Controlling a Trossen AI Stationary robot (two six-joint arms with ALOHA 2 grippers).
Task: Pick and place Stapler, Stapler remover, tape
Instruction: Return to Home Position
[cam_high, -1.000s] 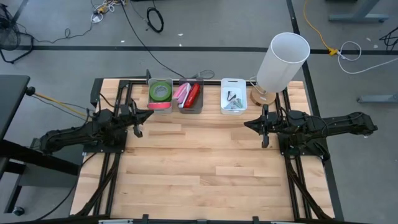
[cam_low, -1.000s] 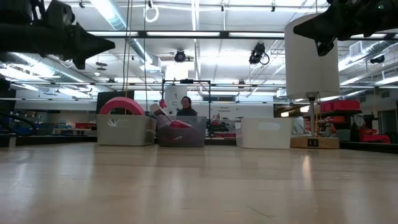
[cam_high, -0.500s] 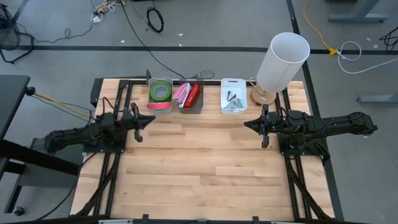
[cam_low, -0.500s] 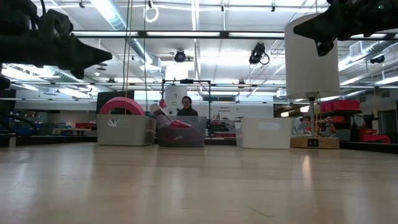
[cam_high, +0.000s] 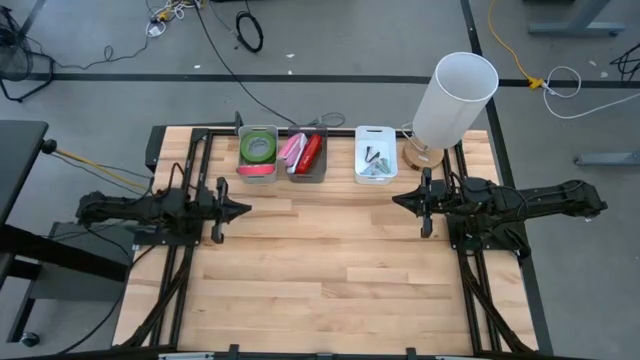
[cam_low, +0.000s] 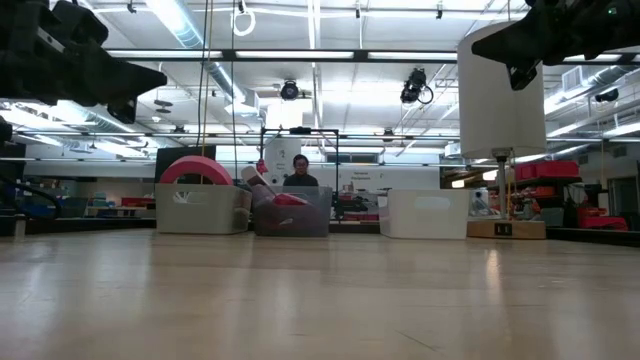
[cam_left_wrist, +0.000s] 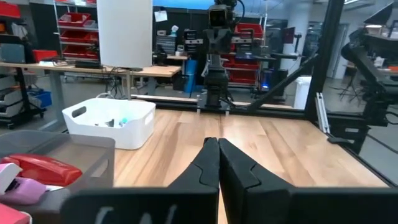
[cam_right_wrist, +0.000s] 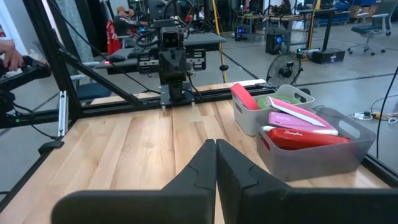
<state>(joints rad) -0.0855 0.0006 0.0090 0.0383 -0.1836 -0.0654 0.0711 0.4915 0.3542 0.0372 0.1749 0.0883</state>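
The table (cam_high: 320, 260) is made of light wood planks. Four things stand on it, all in one row along one edge. The lamp (cam_high: 452, 98), with a tall white shade and a wood foot, is at one end of the row. The white bin (cam_high: 376, 129) is just beside the lamp. The dark gray bin (cam_high: 307, 179) comes next. The light gray bin (cam_high: 258, 128) is farthest from the lamp.

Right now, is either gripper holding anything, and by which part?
Nothing held. Left gripper and right gripper are both shut and empty, above the table.
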